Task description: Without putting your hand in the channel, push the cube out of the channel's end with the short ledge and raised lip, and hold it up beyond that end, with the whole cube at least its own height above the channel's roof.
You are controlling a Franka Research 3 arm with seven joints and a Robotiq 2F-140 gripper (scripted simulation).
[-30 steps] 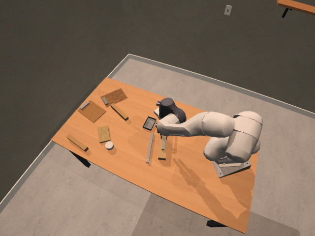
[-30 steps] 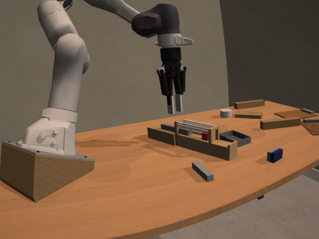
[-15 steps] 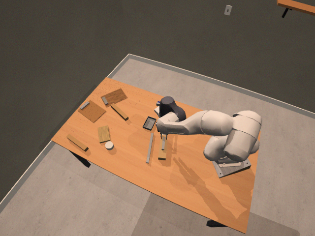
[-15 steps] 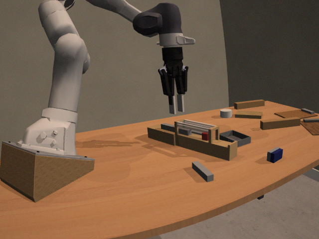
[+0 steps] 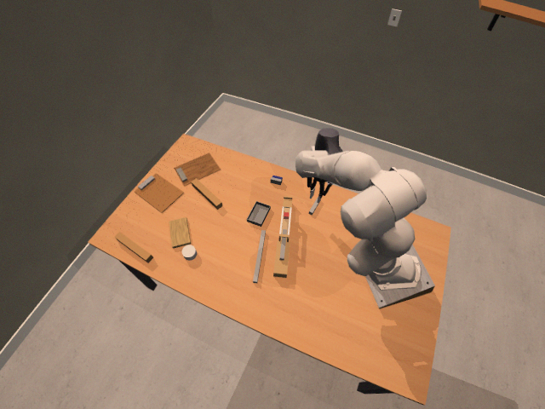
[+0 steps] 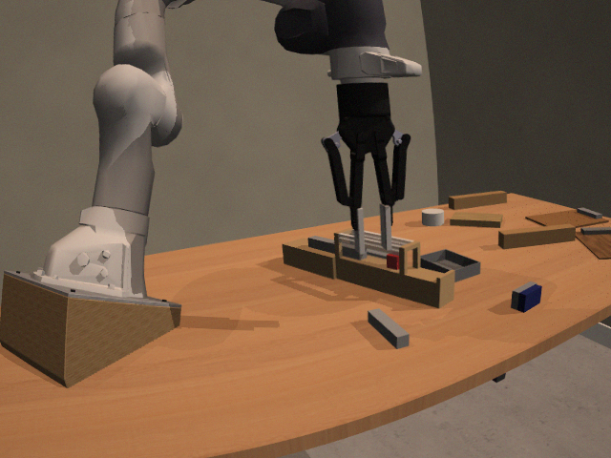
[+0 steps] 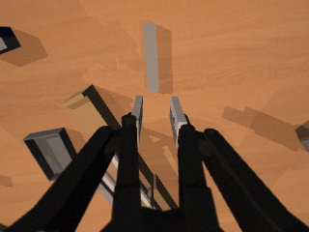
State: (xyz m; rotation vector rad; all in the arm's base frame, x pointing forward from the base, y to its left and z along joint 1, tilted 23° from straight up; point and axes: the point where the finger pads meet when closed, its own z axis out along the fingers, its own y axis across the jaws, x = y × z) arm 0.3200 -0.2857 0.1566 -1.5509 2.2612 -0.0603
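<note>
The wooden channel [image 5: 278, 265] [image 6: 385, 284] lies in the middle of the table, with white roof rails over its middle. The red cube [image 5: 286, 215] [image 6: 392, 260] sits inside it under the roof. The short ledge with the raised lip [image 6: 445, 288] is the end towards the blue block. A grey stick [image 5: 282, 249] [image 6: 321, 242] lies in the opposite end. My gripper [image 5: 318, 193] [image 6: 372, 248] [image 7: 156, 105] hangs beside the channel, on the arm's side, above a short grey bar [image 5: 315, 205] [image 6: 388, 328] [image 7: 152, 57]. Its fingers stand narrowly apart with nothing between them.
A dark grey tray [image 5: 258, 214] [image 6: 452, 263] [image 7: 48, 150] and a long grey bar [image 5: 260, 256] lie on the channel's other side. A blue block [image 5: 276, 179] [image 6: 525, 297] lies beyond the lip end. Wooden boards, blocks and a white cylinder [image 5: 189, 251] [image 6: 432, 217] lie further off.
</note>
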